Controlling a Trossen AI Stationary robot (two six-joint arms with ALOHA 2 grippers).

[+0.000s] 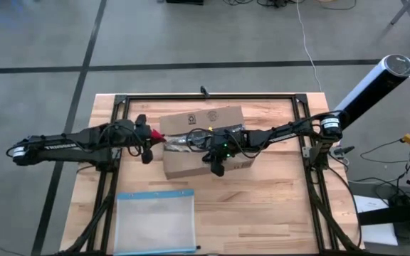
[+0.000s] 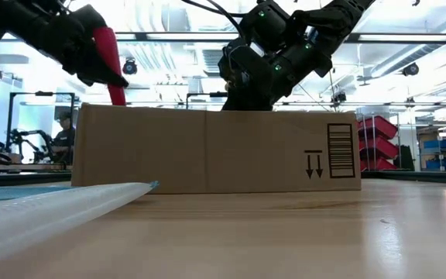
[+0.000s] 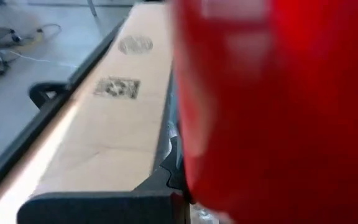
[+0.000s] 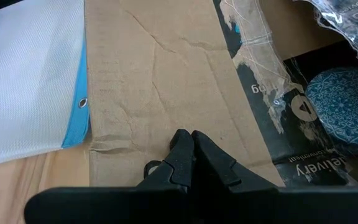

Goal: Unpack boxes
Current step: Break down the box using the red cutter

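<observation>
A pale wooden worktop (image 1: 276, 206) with a black frame carries the brown cardboard box (image 1: 198, 167) near its middle and, close beside it toward the front left, a flat clear pouch (image 1: 155, 222) with a blue edge.

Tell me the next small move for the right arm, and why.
Probably open the right gripper and reach toward the box's open centre: its fingers are closed, pressing on the flap, while a blue patterned item and crinkled plastic show inside. The left gripper holds the red tool.
</observation>
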